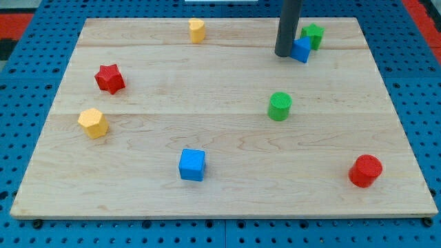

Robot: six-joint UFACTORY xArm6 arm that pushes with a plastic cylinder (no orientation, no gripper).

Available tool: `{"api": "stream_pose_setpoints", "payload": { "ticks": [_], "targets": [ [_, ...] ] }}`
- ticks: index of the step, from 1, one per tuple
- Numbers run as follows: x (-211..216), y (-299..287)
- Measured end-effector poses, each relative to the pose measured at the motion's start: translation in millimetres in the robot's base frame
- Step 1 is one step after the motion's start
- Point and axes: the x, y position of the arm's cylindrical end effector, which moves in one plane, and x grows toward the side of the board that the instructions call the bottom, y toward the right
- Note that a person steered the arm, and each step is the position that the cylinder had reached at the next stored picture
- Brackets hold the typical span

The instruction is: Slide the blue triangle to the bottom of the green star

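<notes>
A single camera is looking down at a slant from beyond the near long edge of the wooden board (pixel 227 186); it is facing toward the far edge, so the board is narrowing toward the view's top; it is sitting far enough back that all four edges are fitting inside the frame, with blue pegboard (pixel 21 124) showing around them; no second view is sharing the scene.
</notes>
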Motion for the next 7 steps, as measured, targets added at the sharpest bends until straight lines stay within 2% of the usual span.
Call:
{"api": "stream_pose_setpoints", "payload": {
  "ticks": [1,2,3,6,7],
  "targets": [
    [-37,-12],
    [-37,-6],
    [-2,22],
    [-1,34],
    [16,21]
  ]
}}
